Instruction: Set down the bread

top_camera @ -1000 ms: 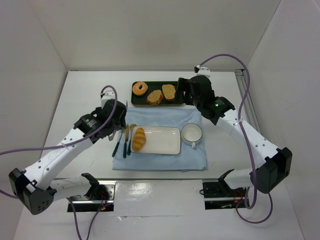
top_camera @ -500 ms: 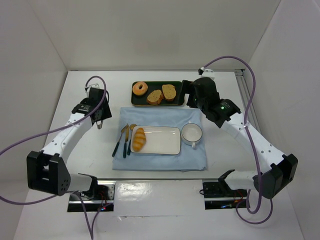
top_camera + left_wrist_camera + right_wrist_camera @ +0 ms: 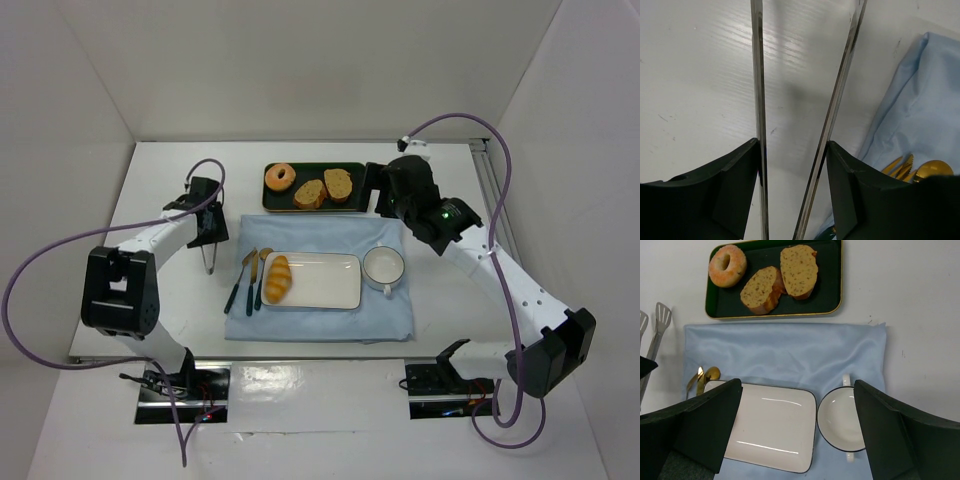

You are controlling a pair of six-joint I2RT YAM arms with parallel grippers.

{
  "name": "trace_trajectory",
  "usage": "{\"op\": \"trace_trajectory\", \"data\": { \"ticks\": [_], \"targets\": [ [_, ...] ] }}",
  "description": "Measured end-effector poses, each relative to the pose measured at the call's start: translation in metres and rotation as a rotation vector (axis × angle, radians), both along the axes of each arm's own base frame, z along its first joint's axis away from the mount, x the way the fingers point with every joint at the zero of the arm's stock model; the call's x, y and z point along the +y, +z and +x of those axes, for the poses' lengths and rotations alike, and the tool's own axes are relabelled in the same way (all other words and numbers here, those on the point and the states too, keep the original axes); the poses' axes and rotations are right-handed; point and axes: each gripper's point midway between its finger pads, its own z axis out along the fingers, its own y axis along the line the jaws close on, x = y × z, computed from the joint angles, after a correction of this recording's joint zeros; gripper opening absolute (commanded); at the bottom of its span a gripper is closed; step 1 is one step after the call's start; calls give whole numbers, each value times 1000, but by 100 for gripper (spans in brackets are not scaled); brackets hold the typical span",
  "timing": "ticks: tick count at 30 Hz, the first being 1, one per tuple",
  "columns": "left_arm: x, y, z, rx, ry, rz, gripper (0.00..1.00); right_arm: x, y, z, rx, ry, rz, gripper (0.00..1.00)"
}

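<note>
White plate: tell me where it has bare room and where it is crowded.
The white plate is bare from the bread at its left end to the edge beside the cup. Crowded: its left side, with bread and cutlery close together.

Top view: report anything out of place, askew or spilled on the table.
Nothing is spilled or damaged. The bread sits at the left end of the white plate, well off centre, leaving the rest bare. The blue cloth under the plate is rumpled toward its far side.
</note>
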Motion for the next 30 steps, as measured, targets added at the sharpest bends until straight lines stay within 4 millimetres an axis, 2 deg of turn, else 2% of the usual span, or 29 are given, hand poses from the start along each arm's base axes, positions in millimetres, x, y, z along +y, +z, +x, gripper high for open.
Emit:
{"op": "trace_trajectory", "data": {
  "ticks": [3,9,15,21,30],
  "targets": [
    [2,-12,-1,34,4,-2,66,-2,-1,0,3,-6,-1,100],
    [2,-20,-1,50,6,-3,66,-3,-1,0,5,-11,0,100],
    [0,-48,-1,109,7,-11,66,-5,2,-1,-2,-20,-1,100],
    [-2,-48,19,77,4,-29,66,-9,10,-1,-11,-33,-4,100],
    [-6,-47,69,31,-5,-30,66,-20,18,-7,-23,-63,-11,100]
  ]
}}
